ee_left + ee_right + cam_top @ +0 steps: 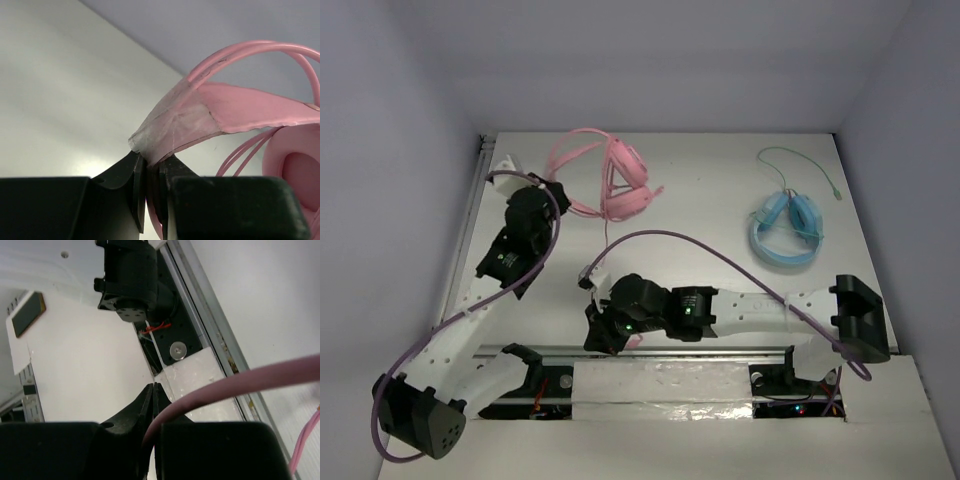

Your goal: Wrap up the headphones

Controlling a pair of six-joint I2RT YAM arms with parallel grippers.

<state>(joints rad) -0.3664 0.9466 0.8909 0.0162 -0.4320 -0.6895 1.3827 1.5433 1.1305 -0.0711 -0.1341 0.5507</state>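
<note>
- pink over-ear headphones [630,202] held up by left gripper above white counter [710,200], far-left part, near back wall; round padded cups side by side, thin double headband looping off to the left.
- left end effector [558,195] sits just left of the headset, touching it. Left wrist view: fingers pressed nearly together, pinching the clear-taped end of the pink band [172,125] btwn them [150,167]. So left = clamped on the headset.
- same view: double wire hoops arc up to the right over the band, one ear cup [295,167] at right edge, thin pink strands running beside it.
- right end effector [603,335] is near the front edge, centre-left, well apart from the headset, arm stretched across from right base.
- right wrist view: fingertips meet [154,390], no gap, the headset's pink cable pinched btwn them and running out to the right.
- thin pink strands [306,440] at lower-right edge of that view; where they lead, can't tell.
- light blue headphones [785,235] w/ green cable [800,165] lie on right side of counter, well apart from both arms' tips.
</note>
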